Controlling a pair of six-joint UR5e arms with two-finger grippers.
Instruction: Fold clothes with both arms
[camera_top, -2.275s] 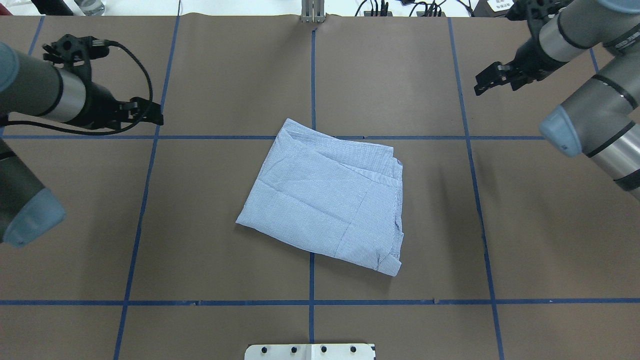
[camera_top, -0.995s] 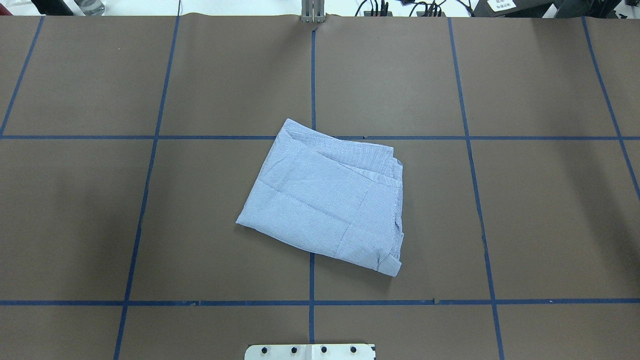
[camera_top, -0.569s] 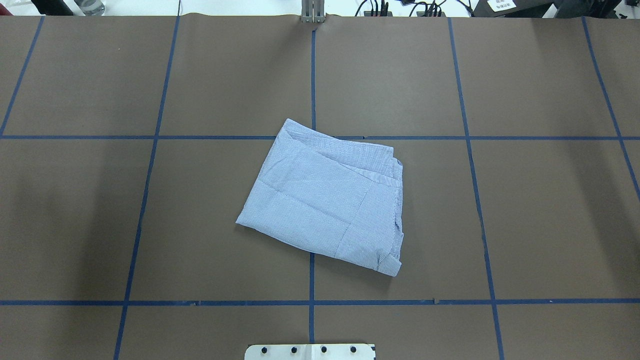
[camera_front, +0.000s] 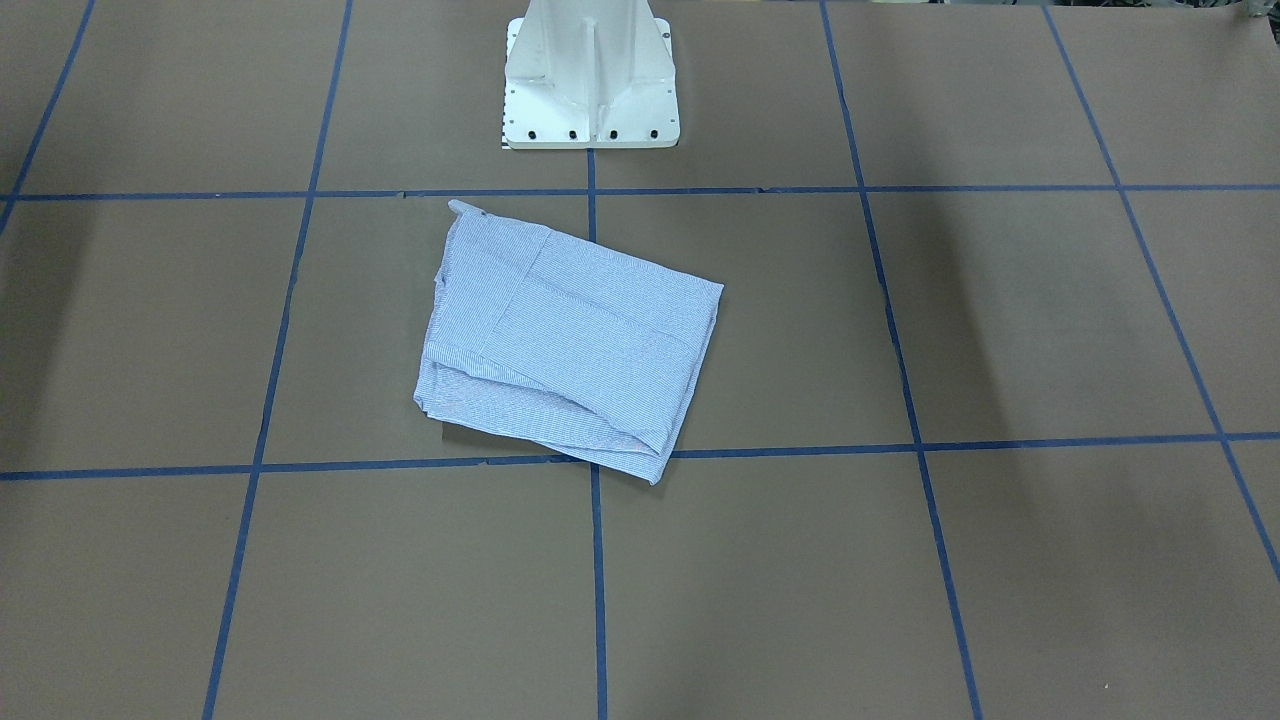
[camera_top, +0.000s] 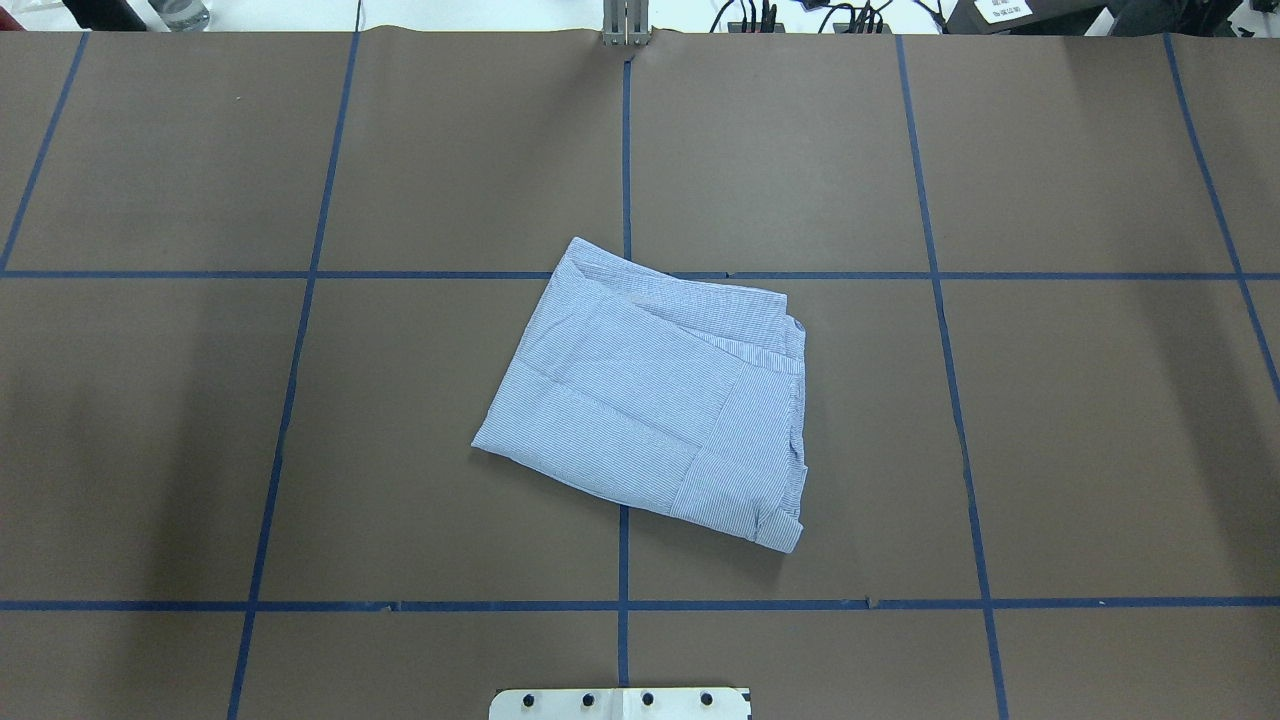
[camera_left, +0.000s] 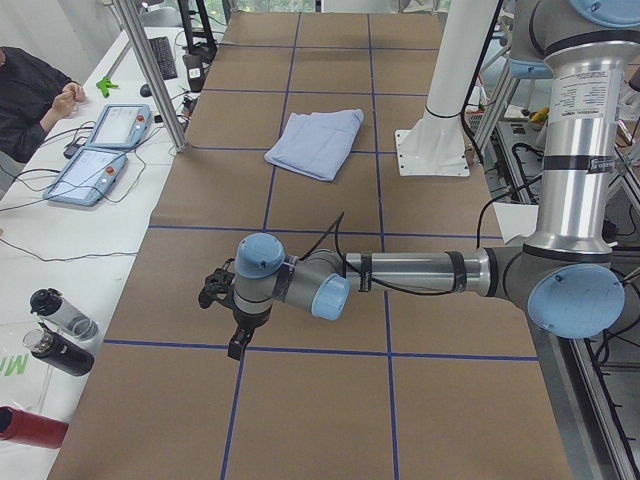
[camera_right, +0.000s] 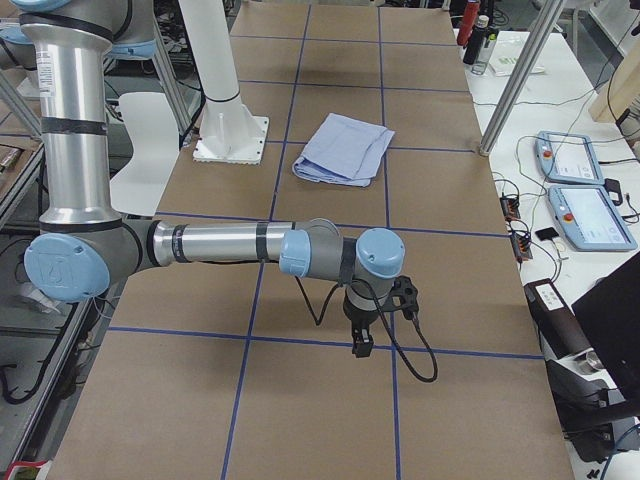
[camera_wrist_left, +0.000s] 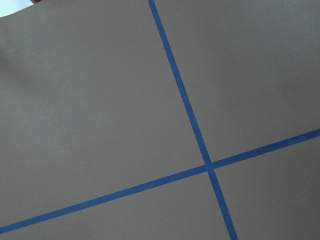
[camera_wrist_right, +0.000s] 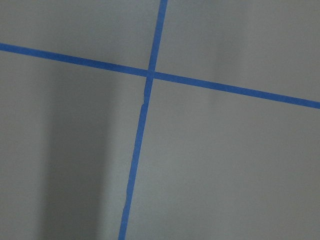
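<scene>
The clothes, a light blue-and-white striped shirt (camera_top: 650, 395), lie folded into a skewed rectangle at the table's middle, also in the front view as the shirt (camera_front: 565, 340) and in the side views as the shirt (camera_left: 318, 143) (camera_right: 345, 148). Nothing touches it. My left gripper (camera_left: 238, 347) hangs pointing down over the brown table far toward the left end, seen only in the left side view. My right gripper (camera_right: 360, 347) hangs the same way far toward the right end. I cannot tell whether either is open or shut. Both wrist views show only brown paper and blue tape, but for a bit of white bench and a red object at the left one's top left corner.
The white pedestal base (camera_front: 590, 80) stands behind the shirt. Blue tape lines (camera_top: 623, 140) grid the brown table cover. Teach pendants (camera_left: 105, 150) (camera_right: 585, 190), bottles (camera_left: 60, 330) and a seated person (camera_left: 25, 90) are on the side benches.
About two seconds ago both arms hovered at the overhead view's upper corners; they have since swung outward out of that view. The shirt has not moved.
</scene>
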